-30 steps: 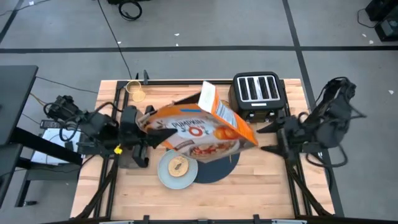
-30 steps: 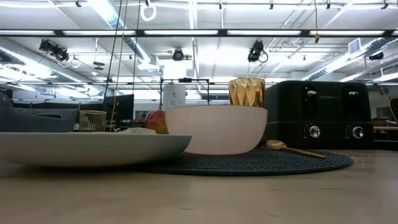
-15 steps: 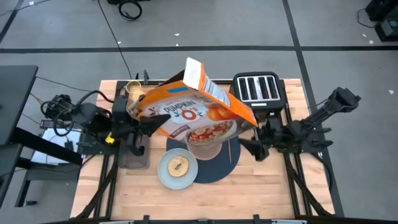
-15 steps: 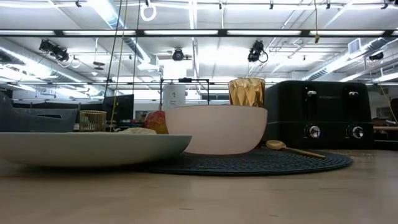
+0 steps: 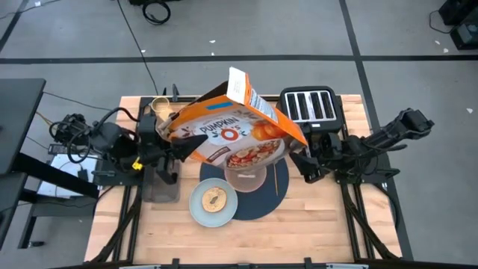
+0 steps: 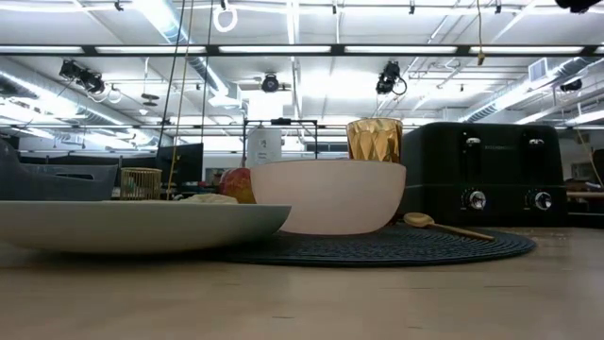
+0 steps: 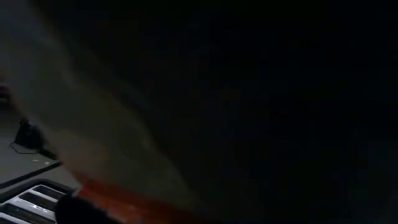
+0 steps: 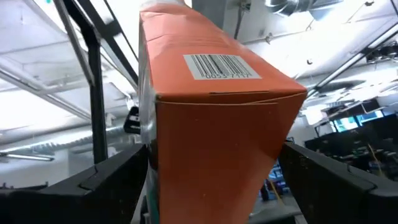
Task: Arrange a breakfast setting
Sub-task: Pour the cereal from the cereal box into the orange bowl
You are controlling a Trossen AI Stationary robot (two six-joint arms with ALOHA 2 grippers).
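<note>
Since a second ago, I see the cereal box [image 5: 231,134] has swung up and left, and my right gripper [image 5: 304,163] has come in from the right to the box's end. Its jaws stand wide on either side of that end; I cannot tell if they touch it. My left gripper [image 5: 173,148] is clenched on the box's other end, holding it tilted above the desk [image 5: 321,217]. Below lies the round placemat [image 5: 261,203]. The plate [image 5: 200,211] at its near left edge carries the bread [image 5: 216,199]. On the mat stand the pinkish bowl [image 6: 328,196], whose contents I cannot see, and, beyond it, the apple [image 6: 237,184] and amber glass [image 6: 375,140]; the spoon [image 6: 444,226] lies right of the bowl.
</note>
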